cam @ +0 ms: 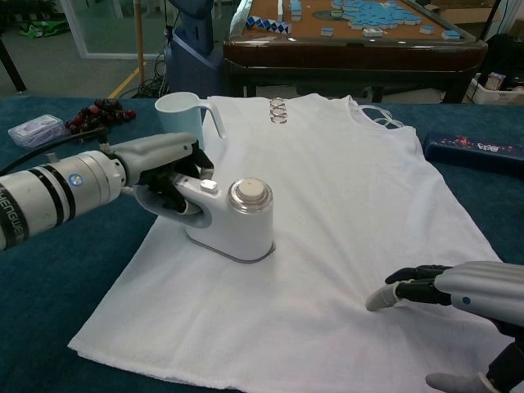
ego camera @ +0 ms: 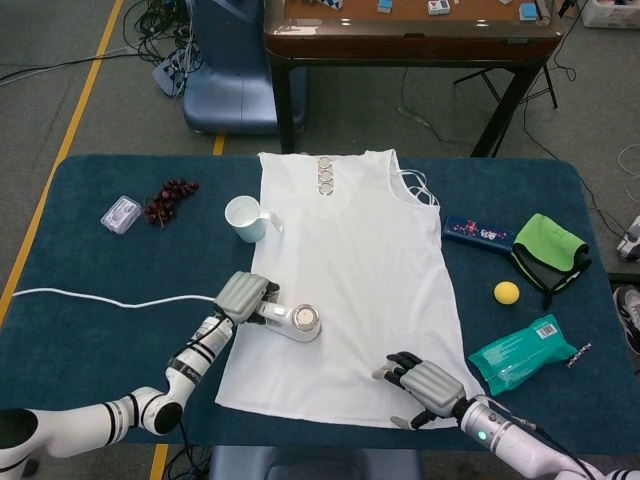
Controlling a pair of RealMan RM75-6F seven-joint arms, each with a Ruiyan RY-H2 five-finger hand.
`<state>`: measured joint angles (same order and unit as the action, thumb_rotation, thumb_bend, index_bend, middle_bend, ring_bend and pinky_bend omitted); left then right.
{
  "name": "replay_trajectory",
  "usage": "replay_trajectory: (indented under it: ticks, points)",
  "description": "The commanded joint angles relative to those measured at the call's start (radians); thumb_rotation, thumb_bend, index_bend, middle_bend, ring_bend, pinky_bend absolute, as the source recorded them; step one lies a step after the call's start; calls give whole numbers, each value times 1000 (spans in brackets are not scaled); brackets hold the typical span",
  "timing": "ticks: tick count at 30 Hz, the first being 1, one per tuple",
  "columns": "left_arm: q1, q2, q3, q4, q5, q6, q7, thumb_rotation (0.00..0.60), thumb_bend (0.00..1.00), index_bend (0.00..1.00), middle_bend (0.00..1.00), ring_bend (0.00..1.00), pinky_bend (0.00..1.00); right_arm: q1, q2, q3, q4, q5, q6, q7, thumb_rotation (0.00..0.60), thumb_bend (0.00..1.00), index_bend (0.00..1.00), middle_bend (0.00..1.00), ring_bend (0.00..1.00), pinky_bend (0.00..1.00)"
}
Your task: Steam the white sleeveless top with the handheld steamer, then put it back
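While the white sleeveless cotton top [ego camera: 350, 280] lay flat on the dark blue cloth-covered table [ego camera: 90, 330], the white handheld steamer [cam: 233, 219] stood on its lower left part, gripped by the handle in the left hand [cam: 160, 176]. Near the hem on the other side, the right hand [ego camera: 425, 385] rested its half-curled fingers on the fabric and held nothing. Beside the top's left edge stood a pale blue plastic cup [ego camera: 245, 218].

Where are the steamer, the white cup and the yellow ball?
steamer [cam: 237, 217]: chest view, on its white body.
white cup [ego camera: 243, 217]: head view, on its wall.
yellow ball [ego camera: 507, 292]: head view, on its middle.
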<state>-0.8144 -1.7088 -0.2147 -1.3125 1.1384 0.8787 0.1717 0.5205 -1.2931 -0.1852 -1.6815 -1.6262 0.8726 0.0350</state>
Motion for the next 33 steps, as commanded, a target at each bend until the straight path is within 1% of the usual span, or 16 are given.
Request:
replay_trajectory:
  ticks: [1, 10, 19, 25, 33]
  points:
    - [-20, -26, -9, 27, -17, -16, 19, 600, 278, 703, 860, 761, 812, -1, 1, -1, -2, 1, 1, -2, 406, 338, 135, 185, 46, 43]
    - [-61, -65, -56, 115, -70, -32, 34, 600, 277, 703, 860, 761, 812, 1, -2, -3, 1, 3, -2, 2, 406, 338, 135, 185, 46, 43]
    - [-75, -78, -81, 191, -93, -37, 9, 600, 277, 703, 860, 761, 812, 6, -5, -3, 6, 5, -8, 6, 406, 338, 135, 185, 46, 43]
    - [-65, -74, -65, 185, -76, -37, -16, 600, 277, 703, 860, 761, 812, 9, -7, -3, 5, 8, -15, 3, 406, 338, 135, 185, 47, 43]
    - [-48, -54, -30, 107, -47, -28, -12, 600, 277, 703, 860, 761, 812, 9, -5, -7, -1, 10, -17, -5, 407, 338, 135, 185, 47, 43]
